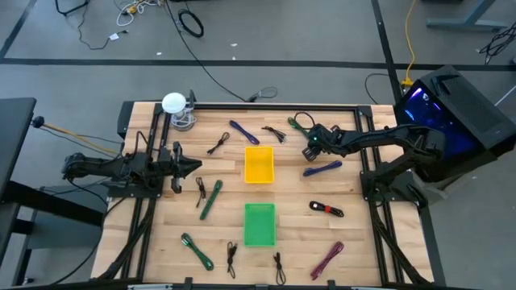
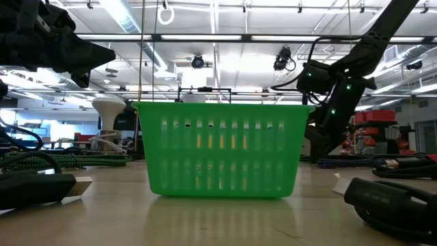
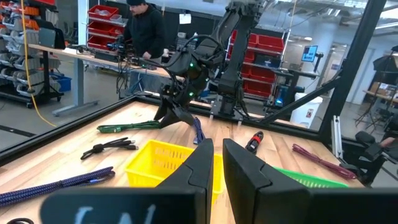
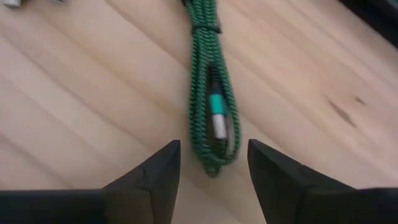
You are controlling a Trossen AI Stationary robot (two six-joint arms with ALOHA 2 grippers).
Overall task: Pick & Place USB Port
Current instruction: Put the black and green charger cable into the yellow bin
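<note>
We see the table [image 1: 145, 234] from above, near edge first. A green basket [image 1: 260, 223] sits near centre, with a yellow basket [image 1: 259, 164] just beyond it. Bundled cables lie scattered around both.

Left gripper [image 1: 196, 166] hangs above the table's left side, pointing toward the yellow basket. Its fingers [image 3: 202, 168] are nearly together with a thin gap, gripping nothing.

Right gripper [image 1: 311, 150] sits far right of the yellow basket, fingers [image 4: 158, 171] about half open, holding nothing. Directly under it we have the green braided USB cable [image 4: 214, 102], coiled flat on the wood, its silver plug between the 2 fingertips but not touched. A blue cable [image 1: 323, 169] lies just nearer.

A person [image 3: 142, 34] stands beyond the right edge.
</note>
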